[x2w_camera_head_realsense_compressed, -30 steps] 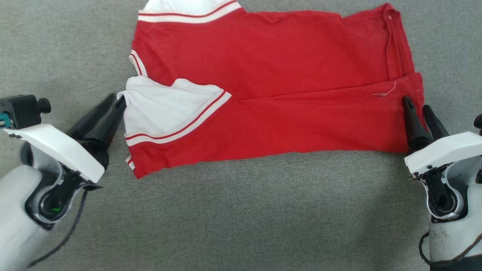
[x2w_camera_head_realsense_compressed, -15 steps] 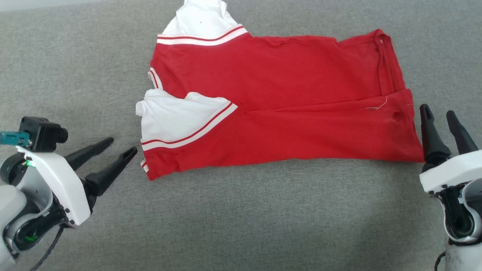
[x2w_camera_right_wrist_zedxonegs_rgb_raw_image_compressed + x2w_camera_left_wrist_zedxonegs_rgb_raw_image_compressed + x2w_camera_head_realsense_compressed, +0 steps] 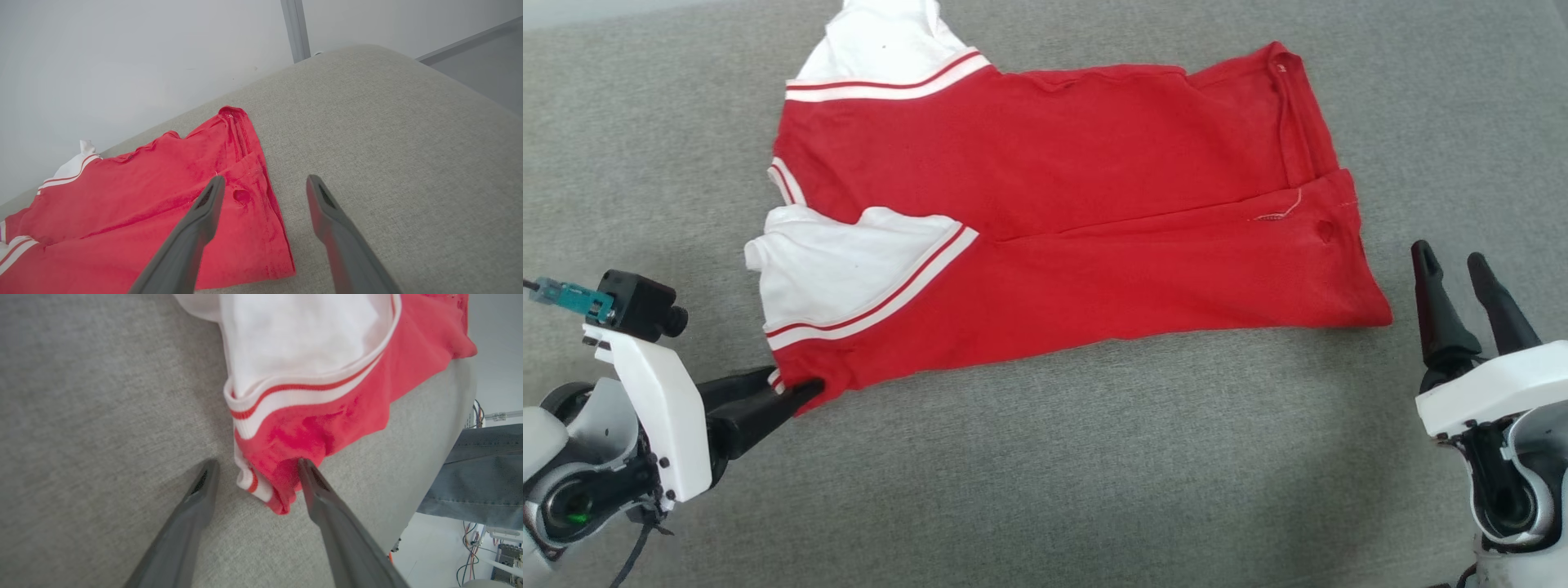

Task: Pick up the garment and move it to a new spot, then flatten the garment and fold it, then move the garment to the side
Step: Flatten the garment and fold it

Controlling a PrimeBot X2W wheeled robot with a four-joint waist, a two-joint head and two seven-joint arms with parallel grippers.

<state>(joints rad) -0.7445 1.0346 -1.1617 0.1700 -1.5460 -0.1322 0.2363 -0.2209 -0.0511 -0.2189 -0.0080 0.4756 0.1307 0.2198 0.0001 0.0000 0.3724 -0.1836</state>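
The garment [image 3: 1094, 204] is a red shirt with white sleeves and striped trim, lying folded lengthwise on the grey fabric surface [image 3: 1045, 474]. My left gripper [image 3: 788, 384] is at the garment's near left corner. In the left wrist view the left gripper [image 3: 257, 464] is open, with that red corner [image 3: 282, 473] between its fingers and one fingertip [image 3: 306, 469] against the cloth. My right gripper [image 3: 1450, 257] is open, just right of the hem end and off the cloth. In the right wrist view the right gripper [image 3: 265, 181] hangs beside the garment's [image 3: 143, 204] hem edge.
A person's leg in grey-blue trousers [image 3: 482, 473] stands beyond the surface's edge in the left wrist view, with cables [image 3: 486, 555] below it. A pale wall [image 3: 122, 61] and a grey post [image 3: 294, 28] rise behind the surface's far edge.
My left gripper let go of the white sleeve, opened, and moved to the garment's near left corner. My right gripper drew back off the hem. The camera also shifted.
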